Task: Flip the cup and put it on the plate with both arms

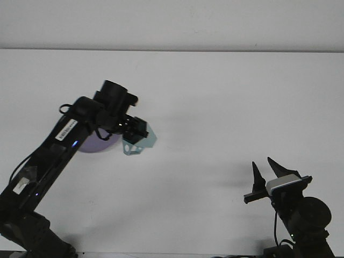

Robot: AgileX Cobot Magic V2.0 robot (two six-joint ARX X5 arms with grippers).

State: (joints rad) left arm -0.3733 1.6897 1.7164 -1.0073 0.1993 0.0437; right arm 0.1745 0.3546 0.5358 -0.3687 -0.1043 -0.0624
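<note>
One cup [141, 141] gripped in left claw [137, 131] beside one purple plate [97, 144]; right claw [267, 173] spread, empty.

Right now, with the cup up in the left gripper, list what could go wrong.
1. The left gripper holds the cup tilted beside the purple plate, not over it. Released here, it would likely land on the table and could roll.
2. The left arm hides most of the plate, so aiming the placement is hard to judge from this view.
3. The right gripper sits open and far off; any handover needs a long reach.
</note>
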